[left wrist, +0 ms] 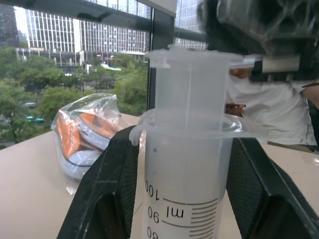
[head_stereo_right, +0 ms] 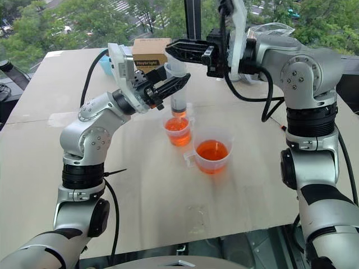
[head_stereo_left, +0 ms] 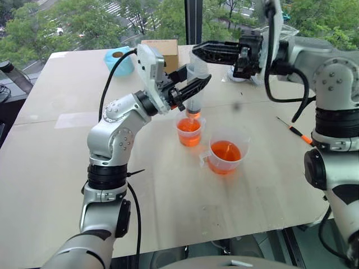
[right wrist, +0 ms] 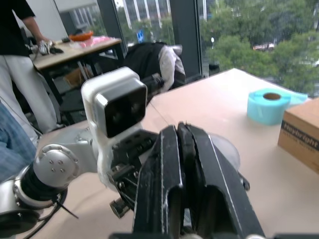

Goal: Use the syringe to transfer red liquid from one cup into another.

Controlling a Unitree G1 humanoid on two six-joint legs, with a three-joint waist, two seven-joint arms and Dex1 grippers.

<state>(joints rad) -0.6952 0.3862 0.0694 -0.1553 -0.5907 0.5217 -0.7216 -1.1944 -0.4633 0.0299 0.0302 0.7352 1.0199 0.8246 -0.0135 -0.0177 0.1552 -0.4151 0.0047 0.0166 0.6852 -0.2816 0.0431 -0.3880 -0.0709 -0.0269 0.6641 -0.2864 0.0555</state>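
Closest to the lens in the left wrist view stood the syringe (left wrist: 187, 164), its clear barrel clamped between the two black fingers (left wrist: 107, 194) of the left gripper (head_stereo_left: 190, 85); the printed graduations faced the camera and the plunger stem rose a short way above the barrel flange. From the head views that gripper held the syringe upright, tip down, directly over the smaller cup (head_stereo_left: 188, 131), the orange-tinted nozzle just at or inside the cup's rim; whether it touched the red liquid (head_stereo_left: 188, 126) could not be told. The right gripper (head_stereo_left: 197, 52) reached in level from the right, its fingers pressed together with no gap, and sat at the plunger's top; whether it pinched the plunger head or only bore on it could not be made out.

Taking the smaller cup as the landmark: the second cup (head_stereo_left: 225, 155), wider and with a handle, stood just beside it toward the robot and to the right, also holding red liquid. A cardboard box (head_stereo_left: 161, 50) and a roll of blue tape (head_stereo_left: 119, 59) lay well beyond it toward the window, and an orange-handled screwdriver (head_stereo_left: 294, 130) lay well off to its right, all on the table (head_stereo_left: 56, 168).

By my reading the step in hand was working the plunger over the smaller cup, either drawing liquid up or emptying it; the barrel looked largely clear, so I could not say which. The next move would call for a straight, steady plunger stroke while the left gripper kept the barrel vertical and the nozzle inside the rim.
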